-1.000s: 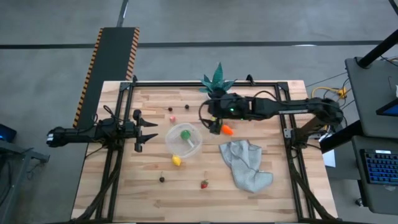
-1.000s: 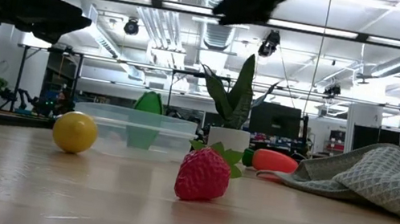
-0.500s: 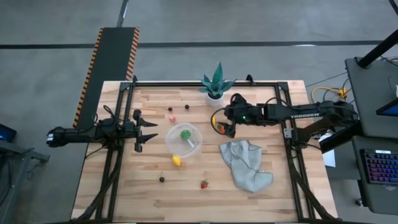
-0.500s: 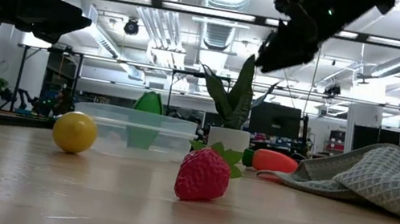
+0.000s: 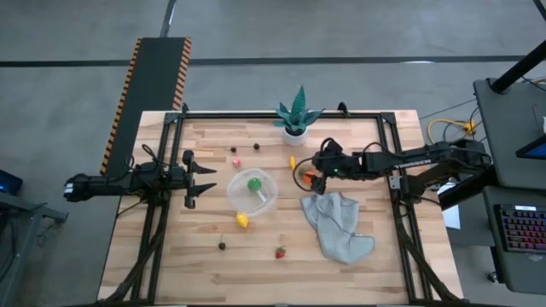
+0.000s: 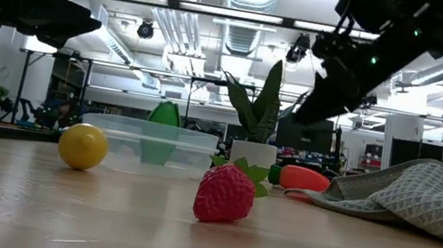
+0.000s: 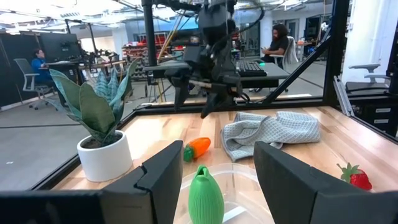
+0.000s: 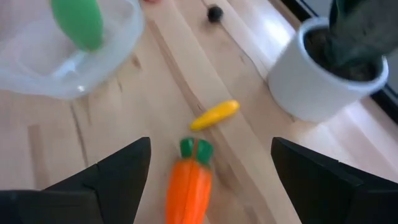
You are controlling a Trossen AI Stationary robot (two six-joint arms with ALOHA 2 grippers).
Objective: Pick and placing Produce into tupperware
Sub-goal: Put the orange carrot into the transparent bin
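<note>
A wooden desk (image 5: 358, 141) seen from above, with two dark robot arms reaching in from opposite sides. The right arm stretches nearly level across the desk from its right edge. Its right hand (image 5: 317, 165) hangs above an orange toy carrot (image 5: 308, 178), which lies on the wood just beside a crumpled grey cloth (image 5: 337, 223). In the right wrist view the two dark fingers (image 8: 118, 171) are spread wide, with the carrot (image 8: 189, 185) showing between them and nothing gripped. A small yellow piece (image 8: 214, 114) lies near the carrot's green top, close to a white plant pot (image 8: 323, 78).

The left arm waits at the left side of the desk, its left hand (image 5: 201, 178) pointed toward the tupperware (image 5: 252, 193) with fingers (image 7: 163, 173) apart and empty.

The clear round tupperware sits near the middle of the desk with one green piece (image 5: 253, 182) inside. Other produce lies scattered on the wood: a yellow ball (image 5: 242, 221) just beside the tupperware, a red strawberry (image 5: 280, 252) and a dark piece (image 5: 222, 246) near the front edge.
</note>
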